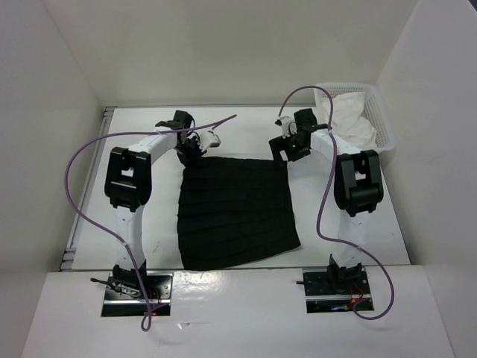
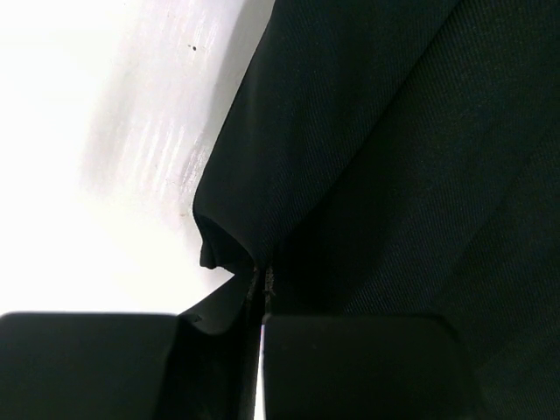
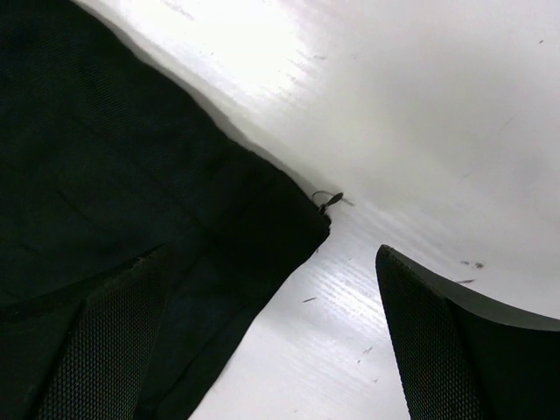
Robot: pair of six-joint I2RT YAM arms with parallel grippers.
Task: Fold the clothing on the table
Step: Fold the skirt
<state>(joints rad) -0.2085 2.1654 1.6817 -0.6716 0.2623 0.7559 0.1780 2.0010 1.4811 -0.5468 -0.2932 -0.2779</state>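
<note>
White table (image 1: 246, 142) bears a black garment (image 1: 235, 212), left tool (image 1: 195, 145) clamped on one far corner; the gaping right tool (image 1: 289, 149) should straddle the other corner fully before closing.

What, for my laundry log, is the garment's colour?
The garment is black; best seen in top external view.

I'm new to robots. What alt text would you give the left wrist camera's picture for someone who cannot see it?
Two black jaws at the bottom edge are shut on the edge of a black garment, which fills the right side. The white table shows on the left.
</note>
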